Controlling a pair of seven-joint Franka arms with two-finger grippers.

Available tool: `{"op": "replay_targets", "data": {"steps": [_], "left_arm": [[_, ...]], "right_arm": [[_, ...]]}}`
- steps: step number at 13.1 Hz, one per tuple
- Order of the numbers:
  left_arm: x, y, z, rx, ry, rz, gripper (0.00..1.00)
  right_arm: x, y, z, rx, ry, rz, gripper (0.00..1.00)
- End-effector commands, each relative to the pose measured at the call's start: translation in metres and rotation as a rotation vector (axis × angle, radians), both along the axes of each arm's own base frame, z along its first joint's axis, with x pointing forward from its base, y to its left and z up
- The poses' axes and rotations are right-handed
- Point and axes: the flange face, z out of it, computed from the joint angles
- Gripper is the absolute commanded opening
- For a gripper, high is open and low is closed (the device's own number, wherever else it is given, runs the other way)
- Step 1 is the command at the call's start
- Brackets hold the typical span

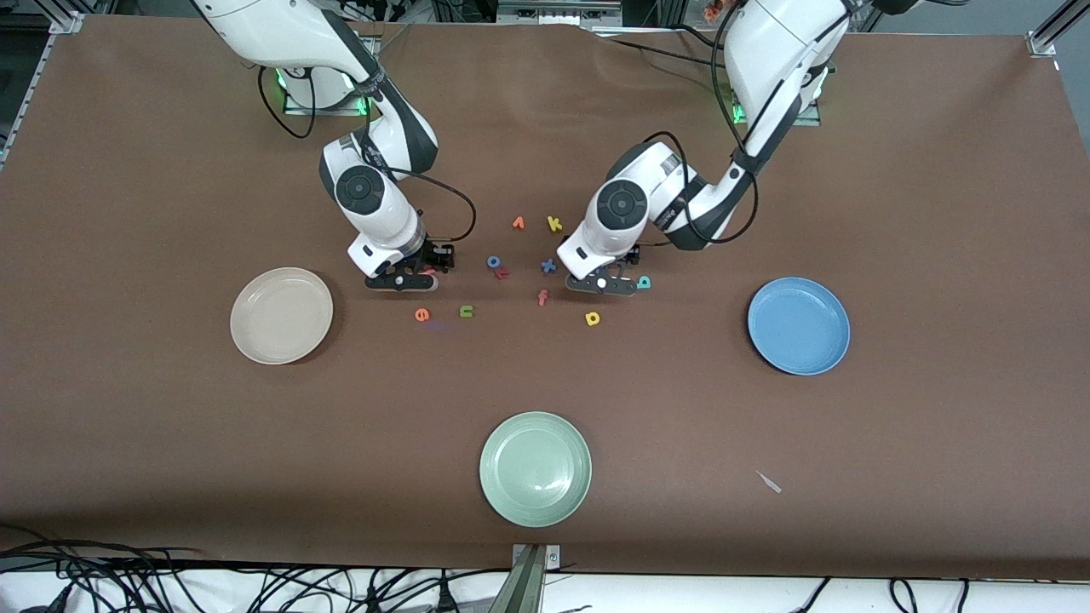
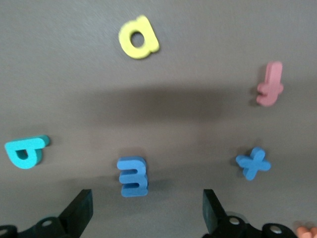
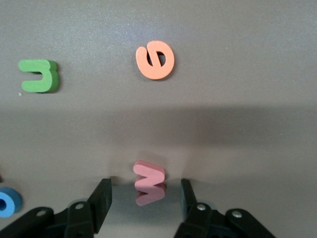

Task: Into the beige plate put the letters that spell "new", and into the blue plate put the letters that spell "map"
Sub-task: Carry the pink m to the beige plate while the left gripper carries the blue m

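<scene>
The pinkish-red "w" (image 3: 149,177) lies on the table between the fingers of my right gripper (image 3: 145,198), which is open, with a gap on each side of the letter. The orange "e" (image 3: 155,60) and olive-green "n" (image 3: 39,76) lie close by, nearer to the front camera. My left gripper (image 2: 146,213) is open and low over the table, the blue "m" (image 2: 132,176) just ahead of its fingertips. Beside it are the teal "a" (image 2: 26,151) and yellow "p" (image 2: 138,38). The beige plate (image 1: 281,315) and blue plate (image 1: 798,325) hold nothing.
A pale green plate (image 1: 535,468) sits near the front edge. Other letters lie in the middle: blue "x" (image 1: 548,266), orange-red "f" (image 1: 542,297), orange "v" (image 1: 518,223), yellow "k" (image 1: 554,224) and a blue ring letter (image 1: 494,262).
</scene>
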Motion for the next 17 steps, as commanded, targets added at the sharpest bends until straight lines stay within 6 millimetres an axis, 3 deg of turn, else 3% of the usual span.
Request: {"op": "replay_targets", "data": {"steps": [1, 2, 3, 4, 5, 7, 8, 11, 13, 15, 17], "left_arm": [[-0.002, 0.003, -0.018, 0.063, -0.050, -0.052, 0.90], [-0.001, 0.003, -0.016, 0.066, -0.057, -0.050, 0.88], [0.000, 0.002, -0.014, 0.064, -0.062, -0.049, 0.77], [0.002, 0.003, -0.014, 0.063, -0.062, -0.041, 0.48], [0.003, 0.004, -0.015, 0.063, -0.062, -0.040, 0.33], [0.005, 0.004, -0.016, 0.062, -0.063, -0.040, 0.11], [0.008, 0.005, -0.014, 0.060, -0.067, -0.041, 0.04], [0.019, 0.014, 0.003, 0.062, -0.084, -0.038, 0.00], [0.031, 0.026, 0.034, 0.089, -0.094, -0.022, 0.00], [0.050, 0.049, 0.069, 0.139, -0.062, -0.070, 0.00], [0.078, 0.097, 0.107, 0.162, -0.030, -0.125, 0.00]], "right_arm": [[-0.001, 0.002, -0.001, -0.003, -0.003, 0.004, 0.43], [-0.001, 0.002, -0.001, -0.003, -0.003, 0.001, 0.33], [-0.001, 0.002, -0.004, -0.005, 0.001, -0.005, 0.21], [-0.001, 0.001, -0.005, -0.006, 0.001, -0.006, 0.13], [0.000, -0.001, -0.005, -0.007, 0.003, -0.011, 0.07], [0.008, -0.003, 0.005, -0.005, -0.008, -0.025, 0.02], [0.021, -0.011, 0.019, -0.021, 0.003, -0.040, 0.02], [0.060, -0.046, 0.062, -0.094, 0.094, -0.018, 0.02], [0.082, -0.088, 0.071, -0.116, 0.115, 0.024, 0.02], [0.096, -0.138, 0.073, -0.128, 0.111, 0.091, 0.04], [0.103, -0.170, 0.070, -0.136, 0.116, 0.133, 0.04]]}}
